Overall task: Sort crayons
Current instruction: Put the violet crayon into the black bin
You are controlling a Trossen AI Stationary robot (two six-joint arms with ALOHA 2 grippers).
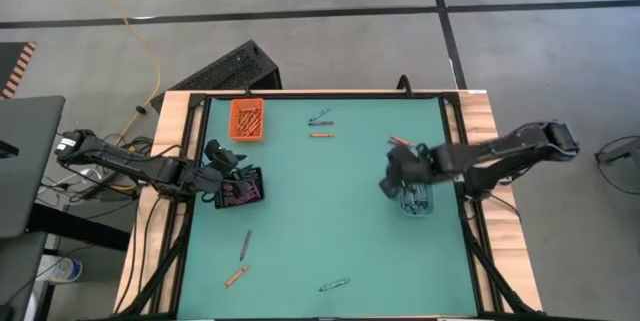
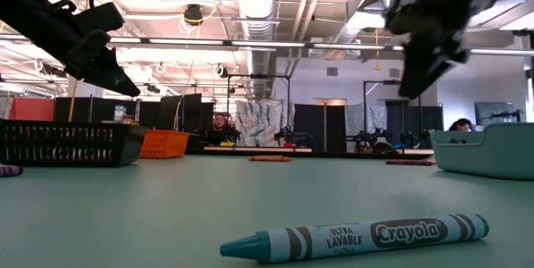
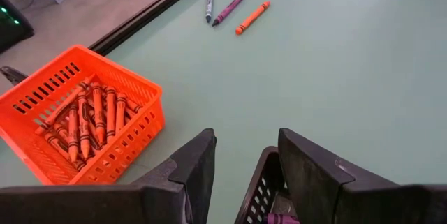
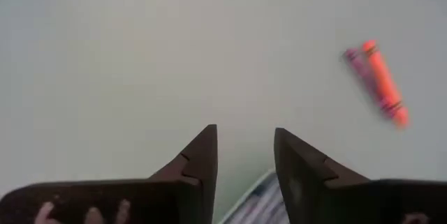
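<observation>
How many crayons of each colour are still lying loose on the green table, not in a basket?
orange crayons: 3
purple crayons: 3
blue-teal crayons: 2
Total: 8

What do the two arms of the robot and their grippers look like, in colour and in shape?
Both arms are dark, nearly black, built of slim jointed segments. In the high view the left arm shows cables along it, and the right arm has rounded joints. The left gripper and the right gripper each have two dark, flat, wedge-shaped fingers that narrow toward the tips. A small white label is visible on the left arm.
</observation>
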